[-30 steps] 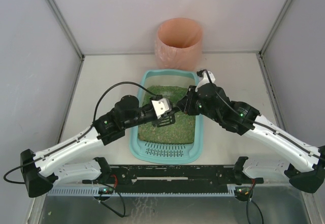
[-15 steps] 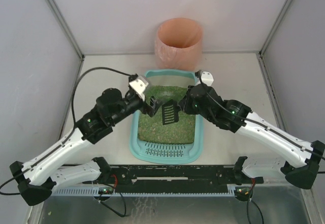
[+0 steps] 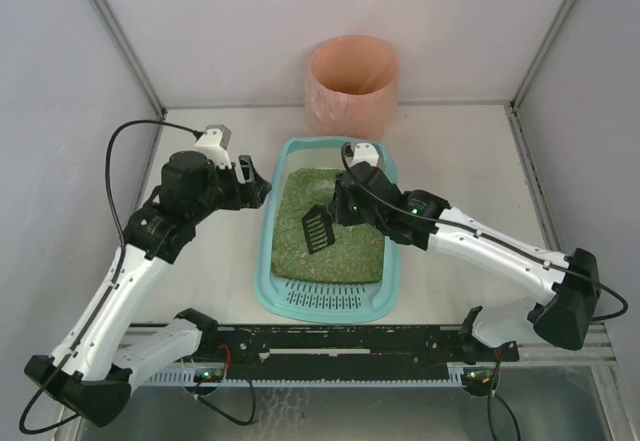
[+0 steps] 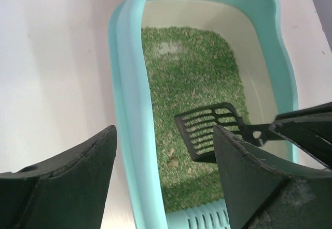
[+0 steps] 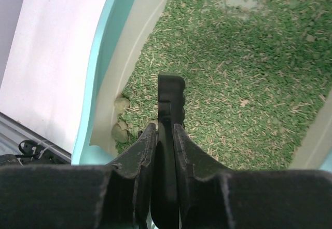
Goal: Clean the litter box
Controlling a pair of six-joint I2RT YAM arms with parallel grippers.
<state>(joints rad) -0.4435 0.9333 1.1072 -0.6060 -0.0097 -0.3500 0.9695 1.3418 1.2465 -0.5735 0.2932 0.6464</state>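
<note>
The teal litter box lies mid-table, filled with green-brown granules, its slotted grate at the near end. My right gripper is shut on the handle of the small black slotted scoop, held over the granules; the right wrist view shows the scoop edge-on between my fingers, with pale clumps by the box's wall. My left gripper is open and empty, just left of the box's rim. The left wrist view shows the scoop over the litter.
A round pink-orange bin stands behind the litter box against the back wall. Grey enclosure walls close in on both sides. A black rail runs along the table's near edge.
My left gripper let go of the scoop and drew back left out of the box. My right gripper took the scoop's handle and shifted it leftward over the litter.
</note>
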